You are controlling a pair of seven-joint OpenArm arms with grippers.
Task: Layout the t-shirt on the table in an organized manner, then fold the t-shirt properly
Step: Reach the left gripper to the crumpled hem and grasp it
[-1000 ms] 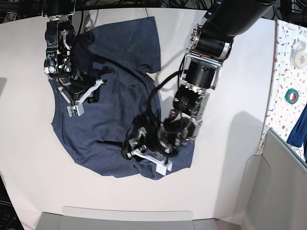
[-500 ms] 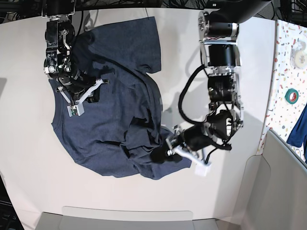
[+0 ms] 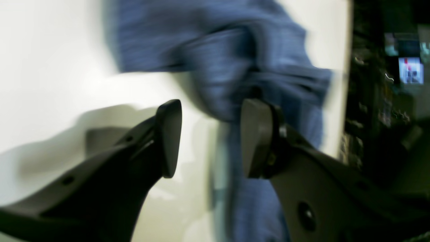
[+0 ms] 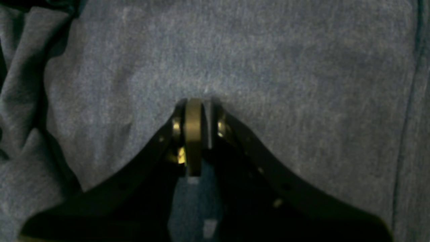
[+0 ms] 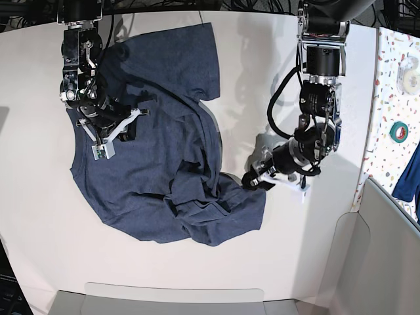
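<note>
Since the earlier base frames only the left arm has moved: it pulled off the shirt's lower hem and out over bare table, and the bunched cloth it was working dropped back. The right arm has not shifted.

Left to right in the base view: right gripper [image 5: 107, 130] hovers over the upper left of the dark navy heathered cotton t-shirt [image 5: 151, 177]. Its wrist view shows the jaws closed together with fabric flat all around the tips; whether a fold is actually pinched between them cannot be told, probably just hovering.

Mid-frame, the t-shirt lies on the large plain white matte table [image 5: 39, 230], upper part and one sleeve roughly spread, lower right heaped in folds and creases.

Further right, left gripper [image 5: 257, 182] hangs just past the shirt's right edge, jaws partly open and empty. Its wrist view is motion-blurred but shows clear space between the fingers [image 3: 169, 137], cloth beyond them.

Progress: layout partly done. Left to do: flatten the rumpled lower right, square hem and sleeves. Folding not yet started.
</note>
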